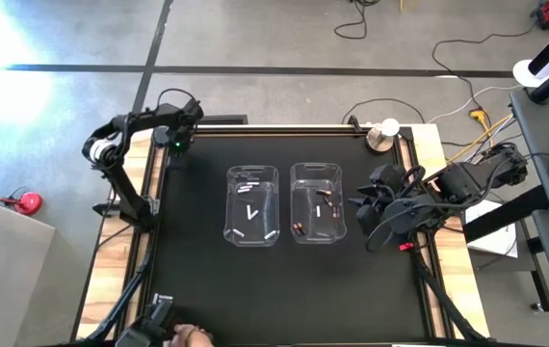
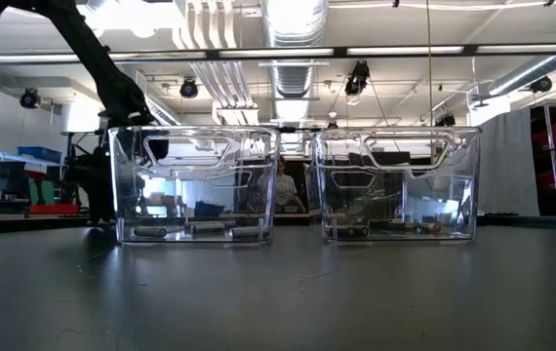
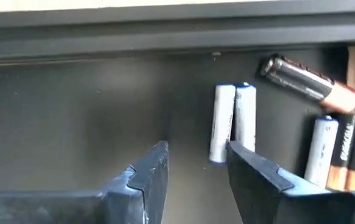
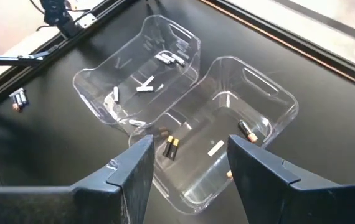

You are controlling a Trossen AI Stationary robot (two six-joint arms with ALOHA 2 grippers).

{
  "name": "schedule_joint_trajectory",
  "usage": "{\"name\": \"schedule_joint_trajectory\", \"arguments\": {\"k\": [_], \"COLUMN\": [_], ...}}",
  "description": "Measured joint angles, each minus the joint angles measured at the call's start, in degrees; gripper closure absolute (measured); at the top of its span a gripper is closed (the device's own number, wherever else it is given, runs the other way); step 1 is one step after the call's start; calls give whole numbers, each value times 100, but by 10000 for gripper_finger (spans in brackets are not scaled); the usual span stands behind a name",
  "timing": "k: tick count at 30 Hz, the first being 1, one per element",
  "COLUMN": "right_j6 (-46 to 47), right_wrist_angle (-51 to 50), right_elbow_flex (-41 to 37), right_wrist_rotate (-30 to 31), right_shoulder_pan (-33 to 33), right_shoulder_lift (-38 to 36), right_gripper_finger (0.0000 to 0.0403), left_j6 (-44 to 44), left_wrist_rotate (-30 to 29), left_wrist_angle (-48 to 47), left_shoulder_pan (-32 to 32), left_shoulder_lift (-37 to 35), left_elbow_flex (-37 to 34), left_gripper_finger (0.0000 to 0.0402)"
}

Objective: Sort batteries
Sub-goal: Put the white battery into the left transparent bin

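Note:
Two clear bins stand side by side mid-table. The left bin (image 1: 252, 204) holds several white batteries (image 4: 145, 87). The right bin (image 1: 318, 202) holds dark copper-ended batteries (image 4: 171, 147) and a white one (image 4: 215, 148). At the table's near left corner lie loose batteries: a white pair (image 3: 233, 121), a dark copper-ended one (image 3: 308, 81), another white (image 3: 322, 152) and another dark one (image 3: 347, 155). My left gripper (image 3: 196, 149) hangs open just above the mat beside the white pair, pointing down, nothing between its fingers. My right gripper (image 4: 190, 146) stands open, high up to the right of the bins.
The table's raised black rim (image 3: 165, 31) runs close beside the loose batteries. A round silver object (image 1: 383, 133) sits at the far right corner. A person's hand (image 1: 193, 335) shows at the near edge. Bare black mat (image 1: 255, 289) lies in front of the bins.

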Motion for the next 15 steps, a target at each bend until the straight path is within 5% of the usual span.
{"name": "schedule_joint_trajectory", "arguments": {"k": [15], "right_j6": [-118], "right_wrist_angle": [-167], "right_elbow_flex": [-3], "right_wrist_rotate": [3], "right_shoulder_pan": [0], "right_shoulder_lift": [-201], "right_gripper_finger": [209], "left_j6": [287], "left_wrist_rotate": [382], "left_wrist_angle": [161], "left_shoulder_pan": [-179], "left_shoulder_lift": [-401], "left_elbow_flex": [-726], "left_gripper_finger": [282]}}
